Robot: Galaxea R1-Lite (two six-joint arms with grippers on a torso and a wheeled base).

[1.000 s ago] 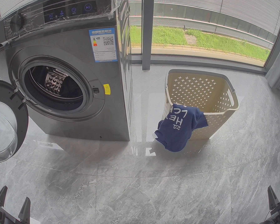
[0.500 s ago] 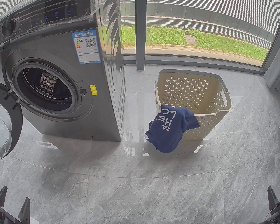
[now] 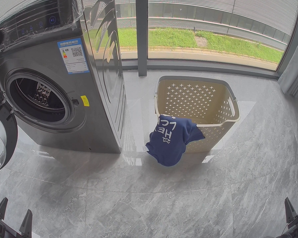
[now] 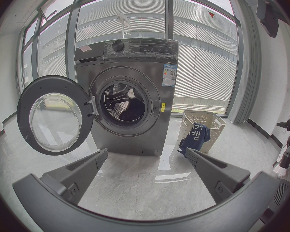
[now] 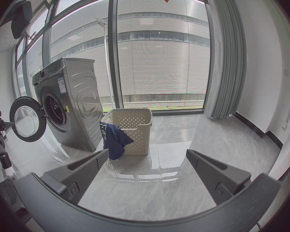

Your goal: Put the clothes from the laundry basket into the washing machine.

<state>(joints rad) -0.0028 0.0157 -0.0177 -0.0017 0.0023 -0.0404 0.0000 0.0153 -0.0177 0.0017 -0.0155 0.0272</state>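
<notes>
The navy T-shirt (image 3: 170,139) hangs over the near rim of the laundry basket (image 3: 195,80), easy to pinch. The washing machine (image 3: 99,83) has its door (image 3: 0,133) open, ready. The left gripper (image 4: 145,151) and right gripper (image 5: 145,152) sit low, jaws spread, empty.

Daylight pours in through the large window (image 3: 215,20) behind the washing machine (image 3: 89,83) and the laundry basket (image 3: 212,138), so the scene is bright and evenly lit. The polished floor (image 3: 162,202) mirrors the window as pale patches beside the machine and in front of the basket, with a soft dark reflection under the navy garment (image 3: 170,142). Shadows are faint and diffuse. The machine's side panel carries curved reflections of the window frame, and the plastic film (image 3: 29,7) on its top catches glare. The drum (image 3: 39,99) is dark inside. Both wrist views bend straight lines strongly toward their edges and fade to black at the corners. The head view bows the window frame at its sides.
</notes>
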